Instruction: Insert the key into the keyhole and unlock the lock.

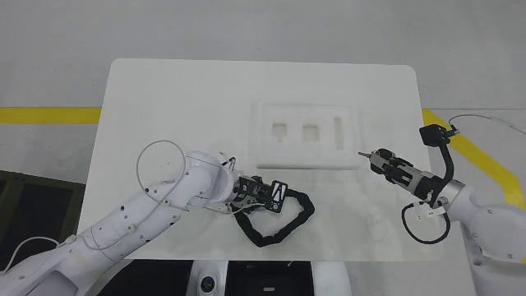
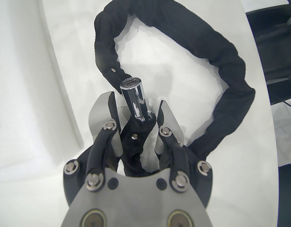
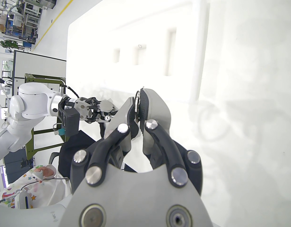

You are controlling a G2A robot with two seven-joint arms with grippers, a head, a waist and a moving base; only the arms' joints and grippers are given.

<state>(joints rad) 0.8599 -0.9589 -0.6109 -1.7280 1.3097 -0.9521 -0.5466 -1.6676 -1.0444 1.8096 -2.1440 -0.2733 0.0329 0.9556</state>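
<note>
Top view shows the left pincer near the front edge of the worktop, closing on the lock at the sleeved chain end just below its chrome cylinder. The keyhole is on the cylinder's end face, and the black chain loops on the surface beside it. The right pincer hovers well apart to the right, grasping the key by its head with the blade pointing left, and a white foam tray lies farther back.

Chain lock at table front (between left pincer's open fingers), tray behind it, right pincer with key right of tray.
</note>
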